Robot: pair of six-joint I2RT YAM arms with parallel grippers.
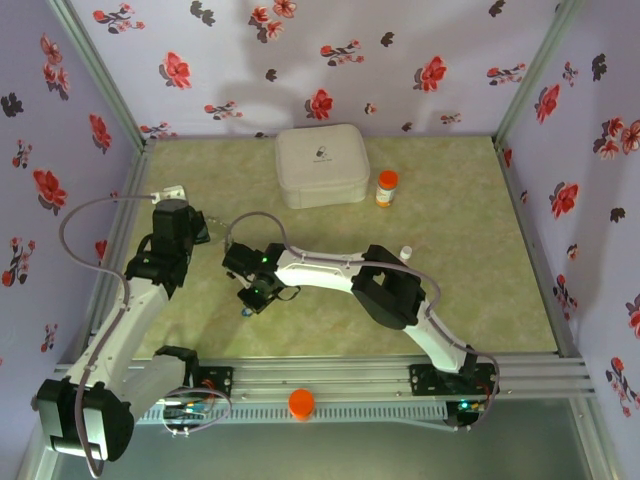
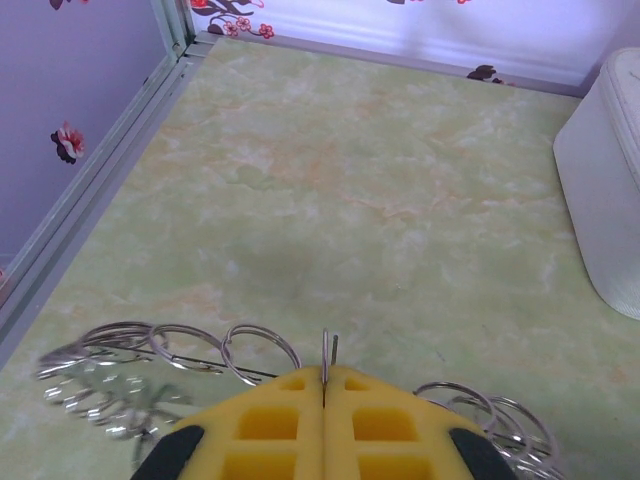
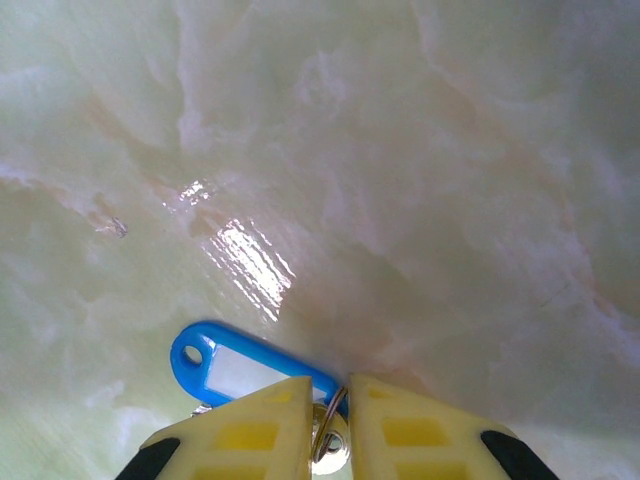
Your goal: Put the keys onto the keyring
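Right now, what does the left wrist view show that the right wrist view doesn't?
Left wrist view: the left pincer shut on a wire of the keyring, whose linked rings spread to both sides; the white case at the right edge; the flowered wall. Right wrist view: the blue key tag, its small split ring in the narrow gap of the right pincer. Shared: the pale green marbled tabletop and yellow fingertips at the bottom edge.

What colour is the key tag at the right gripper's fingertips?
Blue key tag with a white label insert; clearest in the right wrist view.
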